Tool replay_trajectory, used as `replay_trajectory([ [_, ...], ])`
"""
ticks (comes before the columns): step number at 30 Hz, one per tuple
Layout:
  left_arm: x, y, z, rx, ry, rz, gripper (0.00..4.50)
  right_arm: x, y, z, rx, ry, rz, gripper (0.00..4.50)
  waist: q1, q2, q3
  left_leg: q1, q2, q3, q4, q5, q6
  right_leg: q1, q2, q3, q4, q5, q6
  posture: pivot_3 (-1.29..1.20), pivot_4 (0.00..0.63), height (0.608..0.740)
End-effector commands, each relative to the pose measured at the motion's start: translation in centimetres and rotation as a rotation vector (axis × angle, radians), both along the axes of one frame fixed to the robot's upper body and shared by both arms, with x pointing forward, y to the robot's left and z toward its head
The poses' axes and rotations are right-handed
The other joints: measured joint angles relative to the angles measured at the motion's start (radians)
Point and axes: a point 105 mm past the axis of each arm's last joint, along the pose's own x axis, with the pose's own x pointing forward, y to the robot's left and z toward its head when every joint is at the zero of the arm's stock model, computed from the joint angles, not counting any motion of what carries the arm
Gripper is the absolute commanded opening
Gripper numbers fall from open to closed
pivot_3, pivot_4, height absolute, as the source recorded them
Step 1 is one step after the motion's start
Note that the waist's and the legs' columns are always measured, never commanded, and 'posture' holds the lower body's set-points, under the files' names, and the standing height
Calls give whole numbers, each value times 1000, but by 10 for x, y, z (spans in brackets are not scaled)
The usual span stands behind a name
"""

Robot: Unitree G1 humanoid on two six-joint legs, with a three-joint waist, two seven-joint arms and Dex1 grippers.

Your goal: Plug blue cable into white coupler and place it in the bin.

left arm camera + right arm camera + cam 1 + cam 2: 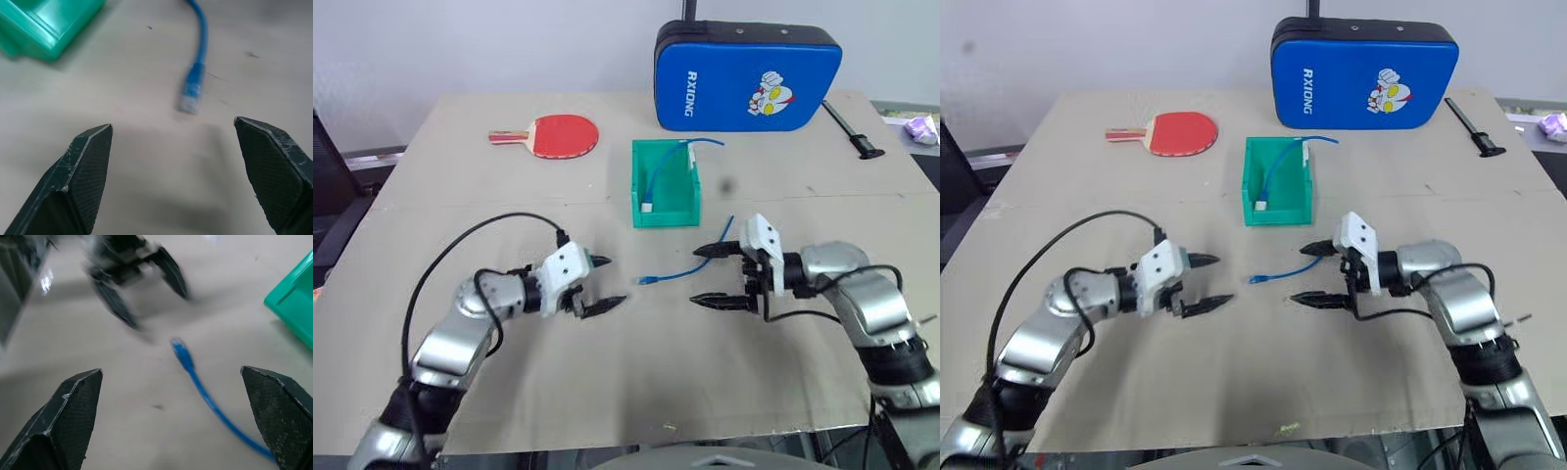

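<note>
Level above the table, our left gripper (604, 284) and right gripper (713, 275) faced each other, both with jaws spread and holding nothing. Between them lay the blue cable (690, 270), near the bin (666, 214).

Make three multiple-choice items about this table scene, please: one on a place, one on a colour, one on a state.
1. Where does the loose blue cable lie?
A. on the table between both end effectors
B. inside the blue case
C. on the paddle

2. What colour is the bin?
A. red
B. green
C. white

3. How is the right end effector?
A. shut on the cable
B. shut on the bin
C. open, holding nothing

Answers:
1 A: its plug end rests on the table, facing the left end effector.
2 B: its walls are green.
3 C: its fingers stand apart above the cable, which lies on the table.
</note>
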Motion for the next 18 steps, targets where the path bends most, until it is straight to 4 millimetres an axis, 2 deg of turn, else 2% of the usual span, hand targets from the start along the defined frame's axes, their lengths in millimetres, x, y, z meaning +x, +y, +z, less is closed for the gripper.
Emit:
replay_trajectory([
  [1,6,-12,3,19,8,-93,4066,-13,-20,11,42,-97,-77,4466,0,0,0,0,0,0,0,0,0,1,0,0,0,0,0,0,150,728],
  [4,6,-19,-4,72,37,-181,4066,-19,-35,5,19,-127,-150,4466,-8,0,0,0,-1,2,3,0,0,1,0,2,0,0,0,0,150,728],
  [7,7,-22,-10,136,57,-248,4066,-23,-39,7,45,-130,-200,4466,-13,0,0,1,-1,2,4,0,0,1,0,3,0,0,0,0,150,728],
  [18,16,-26,-14,174,70,-283,4066,-24,-40,13,58,-151,-217,4466,-1,0,0,1,1,0,10,0,0,4,2,2,3,0,0,0,150,728],
])
